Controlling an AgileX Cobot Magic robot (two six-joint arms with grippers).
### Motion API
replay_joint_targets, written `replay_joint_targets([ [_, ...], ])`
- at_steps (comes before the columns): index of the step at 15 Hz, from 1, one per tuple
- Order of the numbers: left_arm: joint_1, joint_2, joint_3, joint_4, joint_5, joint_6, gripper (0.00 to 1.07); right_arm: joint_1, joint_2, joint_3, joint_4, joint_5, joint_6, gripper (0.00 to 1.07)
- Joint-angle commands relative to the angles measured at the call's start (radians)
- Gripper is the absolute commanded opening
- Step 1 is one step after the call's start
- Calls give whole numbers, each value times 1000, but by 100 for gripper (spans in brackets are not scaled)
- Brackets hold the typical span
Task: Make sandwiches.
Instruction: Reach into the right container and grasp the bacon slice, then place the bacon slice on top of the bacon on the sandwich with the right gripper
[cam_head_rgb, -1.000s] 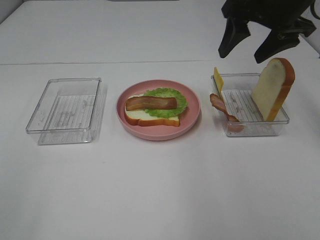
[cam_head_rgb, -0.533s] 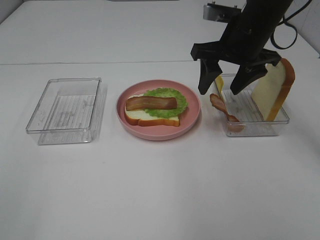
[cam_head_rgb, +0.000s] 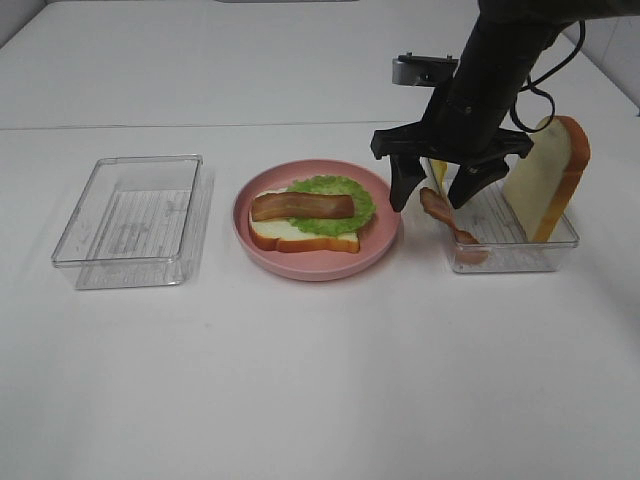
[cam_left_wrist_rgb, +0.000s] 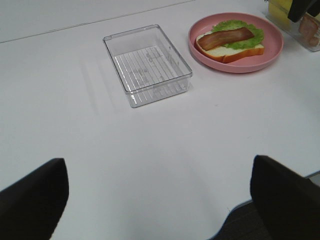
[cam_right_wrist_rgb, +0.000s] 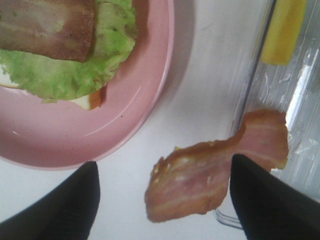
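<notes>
The part-built sandwich (cam_head_rgb: 305, 222) lies on the pink plate (cam_head_rgb: 330, 270): one bread slice, green lettuce and a bacon strip on top. It also shows in the left wrist view (cam_left_wrist_rgb: 230, 42) and the right wrist view (cam_right_wrist_rgb: 75, 70). My right gripper (cam_head_rgb: 430, 195) is open and low, its fingers either side of a second bacon strip (cam_head_rgb: 445, 218) draped over the near-left wall of the right tray (cam_head_rgb: 520, 258). In the right wrist view the bacon (cam_right_wrist_rgb: 215, 175) lies between the open fingers (cam_right_wrist_rgb: 55, 210). My left gripper (cam_left_wrist_rgb: 160, 210) is open and empty, high over bare table.
A bread slice (cam_head_rgb: 548, 180) leans upright in the right tray, and a yellow cheese slice (cam_head_rgb: 437, 170) stands at its back-left corner, partly hidden by the gripper. An empty clear tray (cam_head_rgb: 130, 220) sits left of the plate.
My right gripper came down and left from the upper right, staying open, to just over the bacon on the tray wall. The plate, trays and food have not moved.
</notes>
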Motion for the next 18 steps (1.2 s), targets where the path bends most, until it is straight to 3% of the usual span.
replay_joint_targets([
  [1,-8,-19,2,-5,-10,0,93,2,28,-31,-67,46,63,66],
  [4,-8,-19,2,-5,-10,0,93,2,29,-30,-104,62,96,41],
  [5,-8,-19,2,-5,-10,0,93,2,29,-32,-104,62,96,22],
  [6,-8,-19,2,-5,-10,0,93,2,29,-32,-104,62,96,22],
  [8,-8,-19,2,-5,-10,0,93,2,29,-32,-104,85,88,0],
  [16,-8,-19,2,-5,-10,0,93,2,-57,-171,-92,290,80,0],
  [18,-8,-19,2,-5,-10,0,93,2,-117,-172,13,339,41,0],
])
